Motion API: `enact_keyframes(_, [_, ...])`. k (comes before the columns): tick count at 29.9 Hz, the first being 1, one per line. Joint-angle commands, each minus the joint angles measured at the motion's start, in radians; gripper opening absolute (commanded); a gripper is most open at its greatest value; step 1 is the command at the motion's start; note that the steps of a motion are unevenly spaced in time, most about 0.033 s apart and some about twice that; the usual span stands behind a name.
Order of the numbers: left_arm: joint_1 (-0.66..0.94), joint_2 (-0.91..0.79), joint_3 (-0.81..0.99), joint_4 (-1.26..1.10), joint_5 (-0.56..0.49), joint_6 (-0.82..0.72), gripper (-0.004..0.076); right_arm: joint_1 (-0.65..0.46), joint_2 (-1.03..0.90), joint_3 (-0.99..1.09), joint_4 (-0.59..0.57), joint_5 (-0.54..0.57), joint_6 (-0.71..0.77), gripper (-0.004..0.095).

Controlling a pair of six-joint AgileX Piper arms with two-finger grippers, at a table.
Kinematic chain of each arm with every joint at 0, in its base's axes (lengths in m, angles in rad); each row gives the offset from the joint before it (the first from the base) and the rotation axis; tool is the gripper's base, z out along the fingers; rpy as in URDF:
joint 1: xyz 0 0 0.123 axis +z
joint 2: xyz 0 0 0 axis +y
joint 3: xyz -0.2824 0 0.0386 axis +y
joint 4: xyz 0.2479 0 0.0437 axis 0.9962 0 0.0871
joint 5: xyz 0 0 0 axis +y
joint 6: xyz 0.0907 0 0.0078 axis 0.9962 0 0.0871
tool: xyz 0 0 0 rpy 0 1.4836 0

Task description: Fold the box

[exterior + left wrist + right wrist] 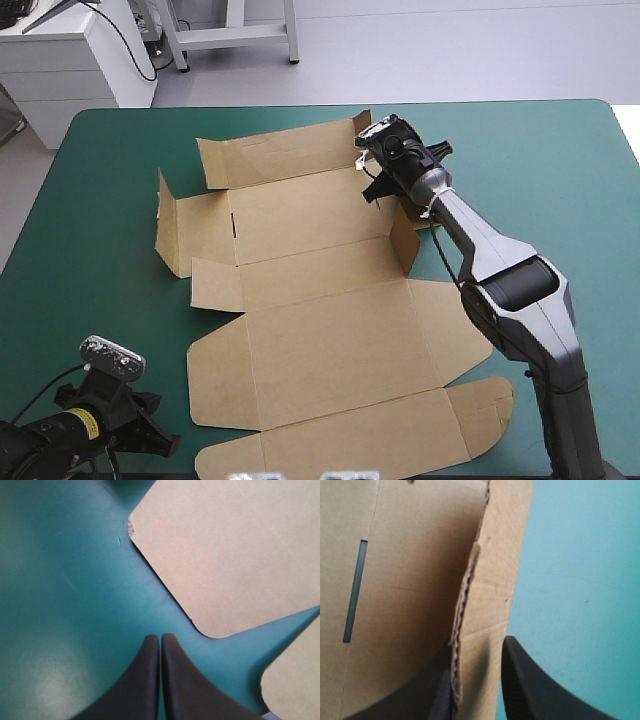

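Nearest the lens, at the table's [560, 180] 7 o'clock corner, the left pincer [160, 639] hung low over the teal-green cover, its black fingers pressed together on nothing. A rounded flap [225, 565] of the brown box [320, 330] lay flat just ahead of it, toward 1 o'clock.

The box sat at the table's middle, with its lid and near flaps spread flat toward 6 o'clock. Its far part had walls raised: a back wall [285, 150] at 12 o'clock and a side wall [170, 225] at 9 o'clock. At 3 o'clock of that far part the right pincer [477, 646] pinched the right side wall [404, 240], with the board upright between its two fingers.

The step in hand looked like forming the tray by standing up its sides. The next move probably called for keeping this wall square while it was tucked against the back wall. It probably also called for leaving the left pincer idle at the 7 o'clock corner.
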Motion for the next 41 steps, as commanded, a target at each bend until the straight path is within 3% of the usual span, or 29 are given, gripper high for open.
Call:
enact_keyframes(1, [-0.005,0.006,-0.022,-0.008,-0.037,0.003,-0.0008,-0.007,-0.067,-0.034,-0.037,-0.014,-0.004,0.025])
enact_keyframes(7, [-0.005,0.006,-0.015,-0.01,-0.028,0.003,-0.0008,-0.013,-0.047,-0.034,-0.037,-0.012,-0.004,0.0203])
enact_keyframes(12, [-0.005,0.006,-0.003,-0.012,-0.011,0.003,-0.0008,-0.026,-0.036,-0.036,-0.014,0.001,-0.005,-0.002])
enact_keyframes(18, [-0.005,0.006,-0.003,-0.012,-0.011,0.003,-0.0008,-0.026,-0.036,-0.061,-0.042,0.032,-0.03,-0.0019])
enact_keyframes(34, [-0.005,0.006,-0.003,-0.012,-0.011,0.003,-0.0008,-0.026,-0.122,-0.127,0.106,-0.004,-0.64,-0.002])
enact_keyframes(41, [-0.005,0.006,-0.003,-0.012,-0.011,0.004,-0.0008,-0.027,-0.186,-0.127,0.288,-0.002,-0.977,-0.002])
